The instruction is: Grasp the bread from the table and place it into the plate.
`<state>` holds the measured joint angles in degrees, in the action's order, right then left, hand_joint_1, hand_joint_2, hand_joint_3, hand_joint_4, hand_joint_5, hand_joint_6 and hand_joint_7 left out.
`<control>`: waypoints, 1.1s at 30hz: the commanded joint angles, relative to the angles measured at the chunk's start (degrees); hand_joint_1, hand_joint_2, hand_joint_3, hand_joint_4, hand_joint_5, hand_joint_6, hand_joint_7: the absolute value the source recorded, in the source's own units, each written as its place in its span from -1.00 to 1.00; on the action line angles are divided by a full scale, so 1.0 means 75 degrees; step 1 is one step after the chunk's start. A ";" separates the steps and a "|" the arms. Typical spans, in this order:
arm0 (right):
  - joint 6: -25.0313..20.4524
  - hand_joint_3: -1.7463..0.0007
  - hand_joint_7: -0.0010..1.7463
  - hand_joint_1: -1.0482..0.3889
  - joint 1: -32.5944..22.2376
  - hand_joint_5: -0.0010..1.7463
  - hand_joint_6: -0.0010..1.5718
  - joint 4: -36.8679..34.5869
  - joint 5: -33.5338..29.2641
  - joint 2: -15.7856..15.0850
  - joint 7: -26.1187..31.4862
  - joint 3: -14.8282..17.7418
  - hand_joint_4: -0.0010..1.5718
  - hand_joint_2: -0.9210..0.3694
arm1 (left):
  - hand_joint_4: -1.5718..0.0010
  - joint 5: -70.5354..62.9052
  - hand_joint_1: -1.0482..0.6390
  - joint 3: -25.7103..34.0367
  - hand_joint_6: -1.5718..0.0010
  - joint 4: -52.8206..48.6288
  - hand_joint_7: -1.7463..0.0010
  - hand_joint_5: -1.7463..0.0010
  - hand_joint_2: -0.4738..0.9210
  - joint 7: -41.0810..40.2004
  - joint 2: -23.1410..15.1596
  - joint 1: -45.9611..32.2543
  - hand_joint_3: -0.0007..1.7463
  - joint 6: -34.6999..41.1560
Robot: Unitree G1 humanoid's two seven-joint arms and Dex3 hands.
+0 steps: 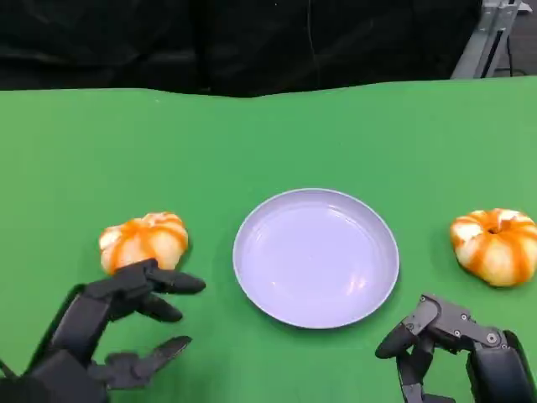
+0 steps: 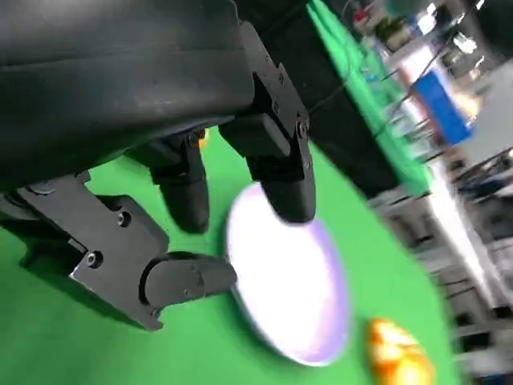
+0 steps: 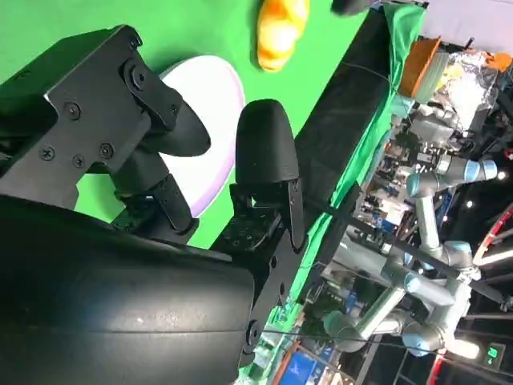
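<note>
Reaching at lower left, the left hand (image 1: pixel 117 323), fingers apart and empty, nears the bread (image 1: pixel 143 241); plate (image 1: pixel 315 256) waits mid-frame; right hand (image 1: pixel 457 348) idles, curled, above the desk (image 1: pixel 268 143).

Green table (image 1: pixel 268 134) before a black curtain (image 1: pixel 235 42).

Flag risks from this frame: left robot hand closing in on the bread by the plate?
1. The left robot hand is open just short of the left bread; the round loaf could be nudged away rather than grasped.
2. The plate sits close, so a wide swing might clip its rim.
3. A second bread near the right robot hand leaves the target ambiguous.
</note>
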<state>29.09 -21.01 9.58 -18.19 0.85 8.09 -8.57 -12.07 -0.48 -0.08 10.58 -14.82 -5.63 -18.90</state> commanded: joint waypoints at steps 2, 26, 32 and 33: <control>-0.0047 -0.53 0.53 0.55 0.0077 0.98 0.04 -0.0079 0.0024 0.0002 0.0085 0.0004 0.12 -0.10 | 0.64 -0.1483 -0.14 -0.0030 0.37 0.0470 0.88 0.18 1.00 -0.0203 -0.0771 0.0632 -0.90 0.0945; 0.0003 -0.57 0.53 0.55 0.0010 0.98 0.04 -0.0097 0.0021 -0.0024 0.0181 -0.0077 0.13 -0.07 | 0.80 -0.5454 -0.39 -0.2684 0.58 -0.3012 1.00 0.64 0.98 -0.1150 -0.0614 0.3873 -1.00 0.3509; -0.0041 -0.56 0.53 0.55 -0.0012 0.99 0.04 -0.0056 0.0100 -0.0024 0.0146 -0.0093 0.11 -0.09 | 0.77 -0.5281 -0.34 -0.3183 0.56 -0.4827 0.99 0.65 0.96 -0.1293 -0.0110 0.4754 -1.00 0.3827; -0.0041 -0.56 0.53 0.55 -0.0010 0.99 0.04 -0.0052 0.0067 -0.0029 0.0160 -0.0088 0.11 -0.08 | 0.75 -0.5193 -0.32 -0.3214 0.54 -0.5213 0.98 0.65 0.96 -0.1404 -0.0021 0.4890 -1.00 0.3773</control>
<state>28.90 -20.86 8.49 -18.04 0.99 9.18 -9.56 -52.15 -24.07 -34.59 1.48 -15.15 28.77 9.46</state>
